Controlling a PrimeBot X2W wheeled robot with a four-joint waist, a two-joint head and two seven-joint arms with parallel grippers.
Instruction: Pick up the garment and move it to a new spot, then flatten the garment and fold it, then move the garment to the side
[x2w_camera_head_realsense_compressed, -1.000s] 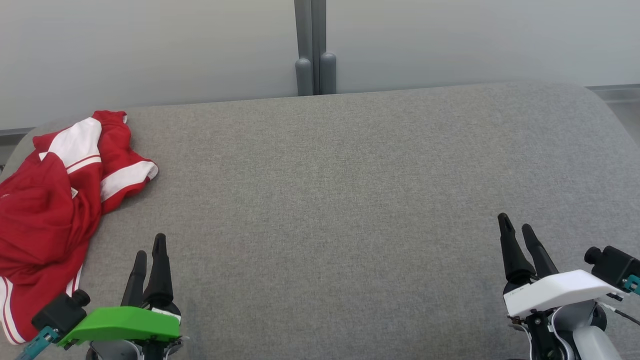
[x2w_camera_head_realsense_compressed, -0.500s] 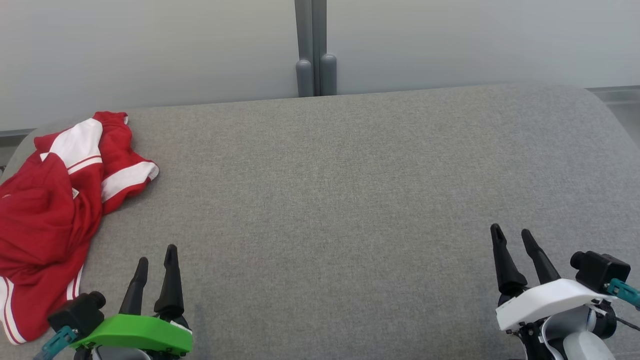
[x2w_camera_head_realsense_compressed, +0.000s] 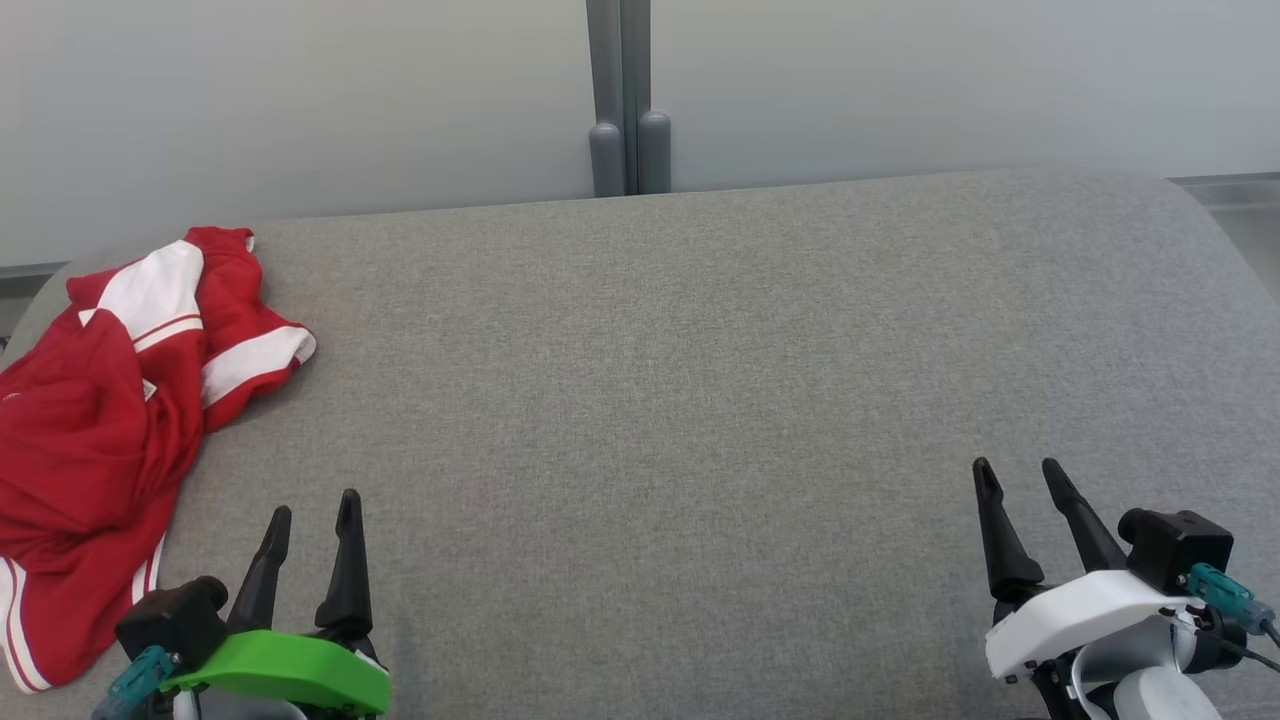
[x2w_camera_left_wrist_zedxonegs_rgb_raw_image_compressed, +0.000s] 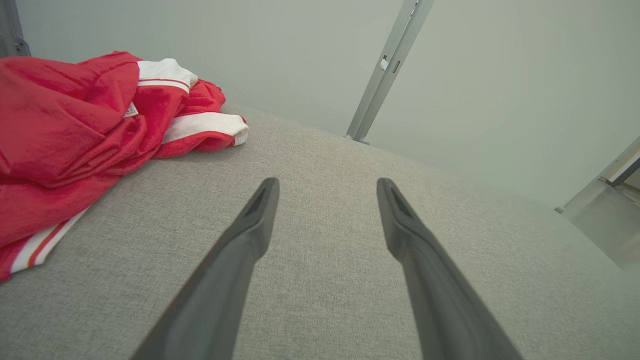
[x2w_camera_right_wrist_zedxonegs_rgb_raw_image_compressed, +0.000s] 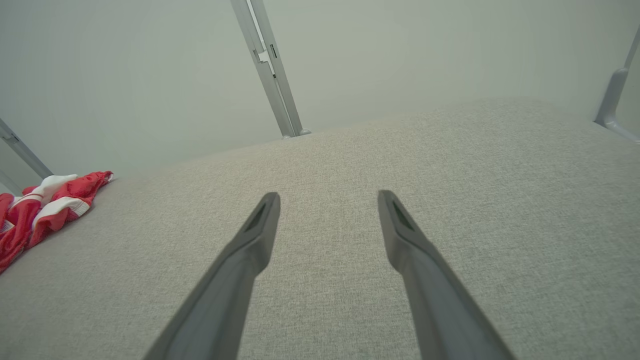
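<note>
step in hand, my read: the first pick, nothing lifted yet. the garment (x2w_camera_head_realsense_compressed: 90, 440) is a red top with white bands, bunched in a heap at the far left of the grey counter (x2w_camera_head_realsense_compressed: 700, 400), and it runs off the head view's left border. a white-banded sleeve end pokes out toward the middle at the heap's upper right. a white-striped edge lies at the near left.

left tool (x2w_camera_head_realsense_compressed: 314, 503) hovers above the counter at the near edge, just beside the heap's near-right side. it is not touching cloth, and its fingers are spread and empty. right tool (x2w_camera_head_realsense_compressed: 1017, 465) is well apart from the garment, over bare counter at the near right, fingers also spread, holding nothing.

how to do it well, judgement only: the left tool is the one to grab with, since the right would have to cross the whole counter. swing it toward the heap and come down on a raised fold, not the flat striped edge, so one finger gets under a layer. the left wrist view shows the garment (x2w_camera_left_wrist_zedxonegs_rgb_raw_image_compressed: 65, 130) with thick ridges up and left of the fingers, good targets. a pinch near the collar or a shoulder would help later flattening, but i cannot tell where the collar is in this bunch. close fully on cloth before lifting, because the smooth-looking fabric may slip from a shallow pinch. lift until the trailing edge clears, then carry to the open middle. risk: the heap seems close to the counter's left edge, so a drag could pull it off.
</note>
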